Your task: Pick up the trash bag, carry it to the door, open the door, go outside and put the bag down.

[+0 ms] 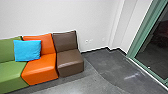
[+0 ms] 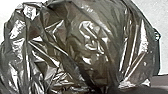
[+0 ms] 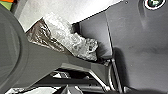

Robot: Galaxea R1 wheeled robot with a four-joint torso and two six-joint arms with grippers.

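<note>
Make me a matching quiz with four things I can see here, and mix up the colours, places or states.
Things:
1. Cushion
2. Brown seat
3. Frame around the dark glass
4. Trash bag

Descriptions:
A. Crinkled and shiny
B. At the end of the seat row
C. Green
D. Bright blue

Right pairs: 1-D, 2-B, 3-C, 4-A

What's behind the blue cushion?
The orange seat's back shows beside and above the cushion, the green seat's back on its other side. Anything directly behind the cushion is covered and can't be seen.
</note>
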